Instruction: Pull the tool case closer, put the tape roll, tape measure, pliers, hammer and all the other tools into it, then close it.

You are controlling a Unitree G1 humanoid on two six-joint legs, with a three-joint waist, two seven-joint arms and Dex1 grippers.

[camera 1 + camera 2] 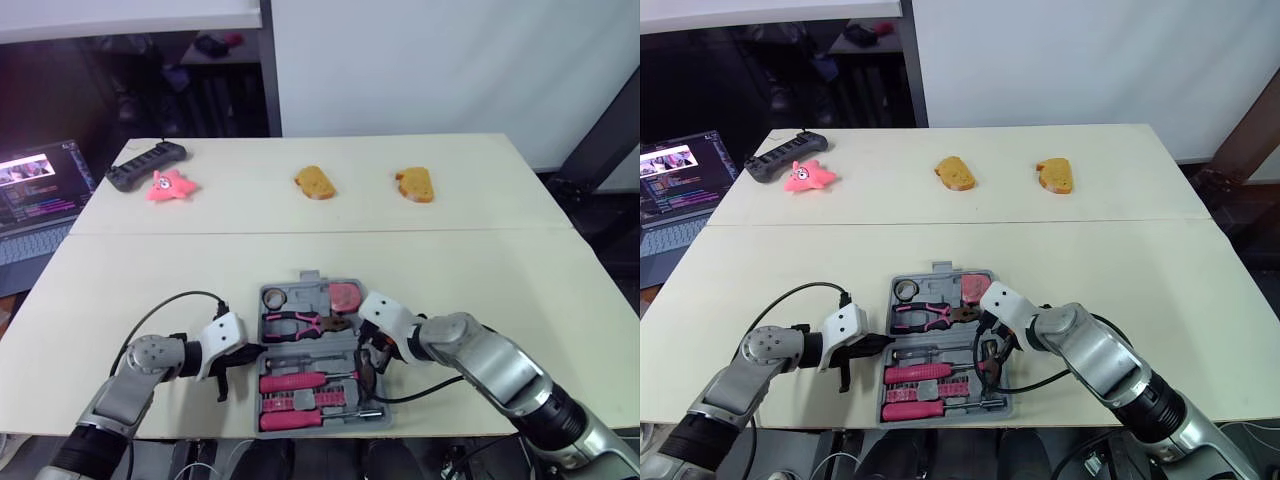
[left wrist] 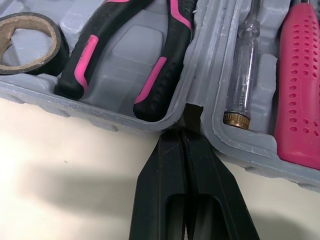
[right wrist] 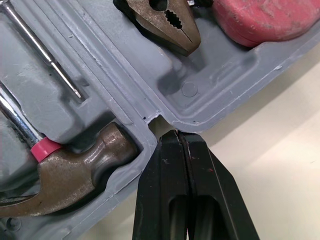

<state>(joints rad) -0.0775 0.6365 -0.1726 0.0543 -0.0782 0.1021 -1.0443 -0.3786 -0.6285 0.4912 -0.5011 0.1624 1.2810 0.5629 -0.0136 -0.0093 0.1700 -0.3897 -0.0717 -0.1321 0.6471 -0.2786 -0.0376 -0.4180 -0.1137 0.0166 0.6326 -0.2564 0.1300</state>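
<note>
Tool case (image 1: 310, 283) lies open flat near the desk (image 1: 500, 290) front edge, about mid-width, so the pull-closer step looks done.

Loaded so far:
- Far half: tape roll (image 1: 275, 298), pliers (image 1: 300, 323), reddish tape measure (image 1: 344, 295).
- Near half: hammer (image 3: 65, 175), pink-handled screwdrivers (image 1: 295, 382), clear tester screwdriver (image 2: 245, 75), each seated in its moulded slot.

Along the far edge sit two bread-like pieces (image 1: 315, 182), a pink toy (image 1: 170, 186) and a power strip (image 1: 145, 163). None reads as a tool, so packing looks complete.

L gripper (image 1: 240, 360) is at the case's left side, fingers pressed together w/ nothing pinched. Its tip is at the notch where the two halves meet, touching or just short of it; can't tell which. R gripper (image 1: 368, 365) mirrors it at the right-side notch, jaws also pressed shut and empty, just beside the hammer head.

Left to do: closing only. Lid isn't folded over and the latch isn't engaged. Both tips at the hinge line suggest set-up for flipping one half over the other, but neither half is lifted yet.
</note>
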